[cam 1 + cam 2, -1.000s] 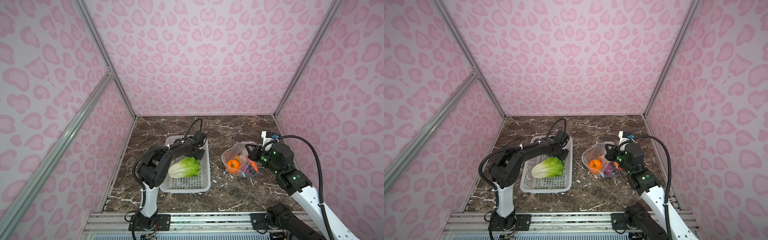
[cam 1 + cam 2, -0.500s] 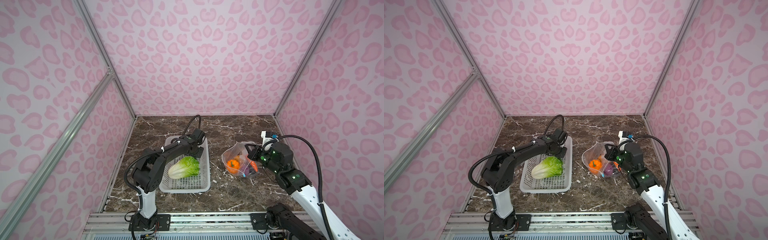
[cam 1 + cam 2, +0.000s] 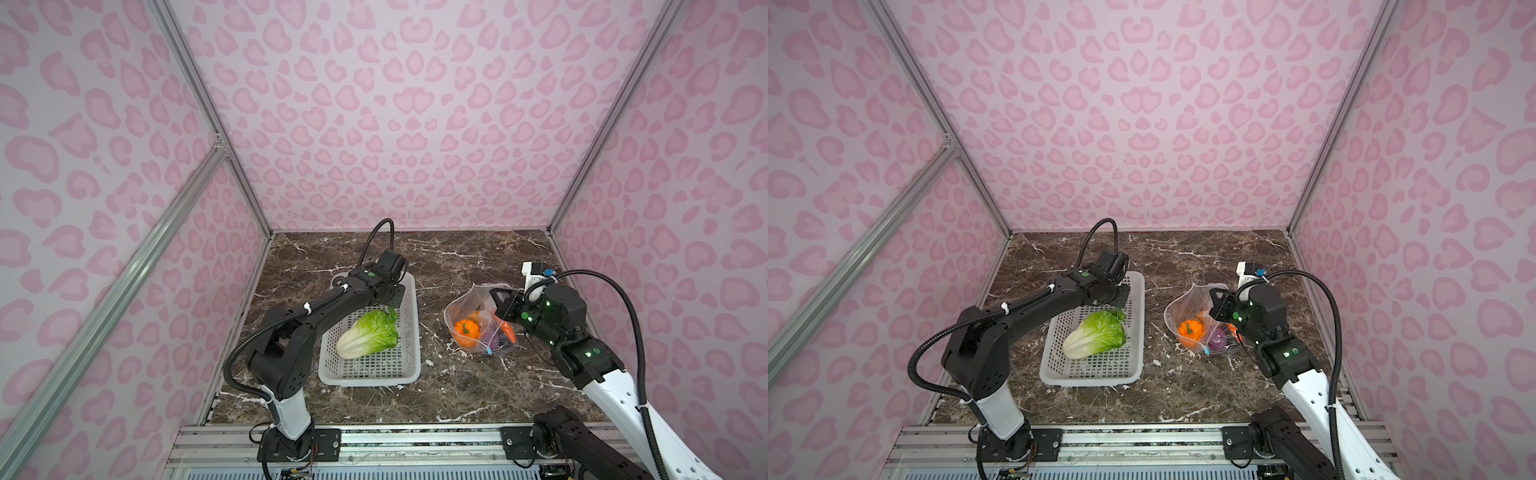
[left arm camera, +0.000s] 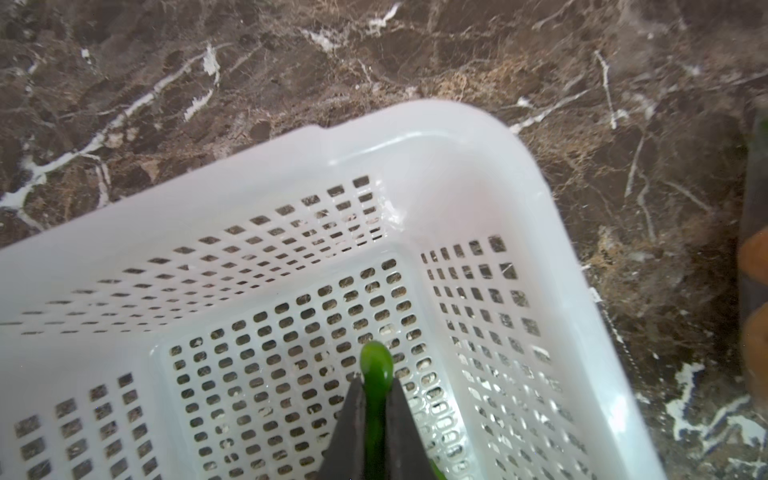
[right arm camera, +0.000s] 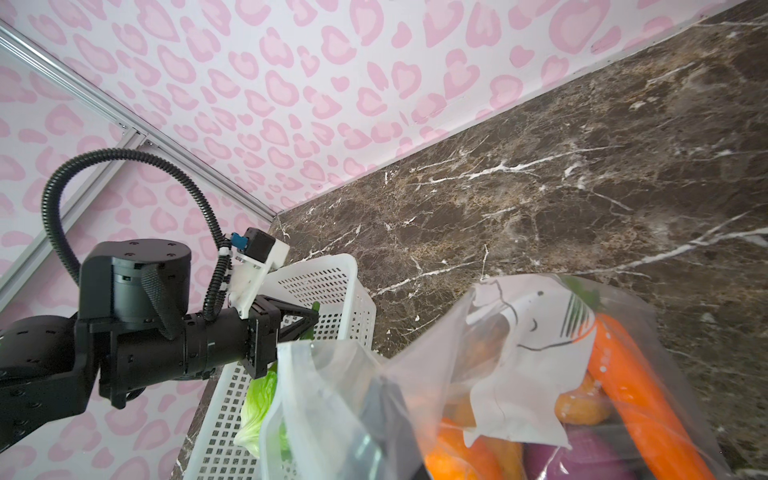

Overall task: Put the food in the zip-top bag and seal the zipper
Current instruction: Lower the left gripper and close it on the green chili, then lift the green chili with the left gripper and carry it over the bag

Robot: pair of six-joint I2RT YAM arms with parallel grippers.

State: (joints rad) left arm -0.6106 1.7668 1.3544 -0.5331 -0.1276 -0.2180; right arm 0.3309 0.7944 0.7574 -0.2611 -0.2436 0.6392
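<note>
A green-white lettuce head (image 3: 368, 334) (image 3: 1096, 334) lies in the white perforated basket (image 3: 370, 376) (image 3: 1092, 378). My left gripper (image 4: 375, 384) (image 3: 391, 308) is shut on a long green vegetable at the lettuce's far end. The clear zip-top bag (image 3: 467, 305) (image 3: 1185, 305) stands mouth-up to the right. It holds an orange round (image 3: 467, 330), a carrot (image 5: 640, 382) and a purple onion (image 3: 1217, 343). My right gripper (image 3: 496, 299) (image 5: 386, 415) is shut on the bag's rim, one finger inside the plastic. The zipper's blue slider (image 3: 490, 353) (image 3: 1207, 352) hangs at the bag's near end.
Pink-patterned walls enclose the brown marble table (image 3: 457, 257) on three sides. The basket sits left of centre and the bag about a hand's width to its right. A metal rail (image 3: 415, 440) runs along the front edge.
The left arm's elbow has swung down and to the left while its gripper lifts the green vegetable. Lettuce, bag and right arm have not visibly moved.
</note>
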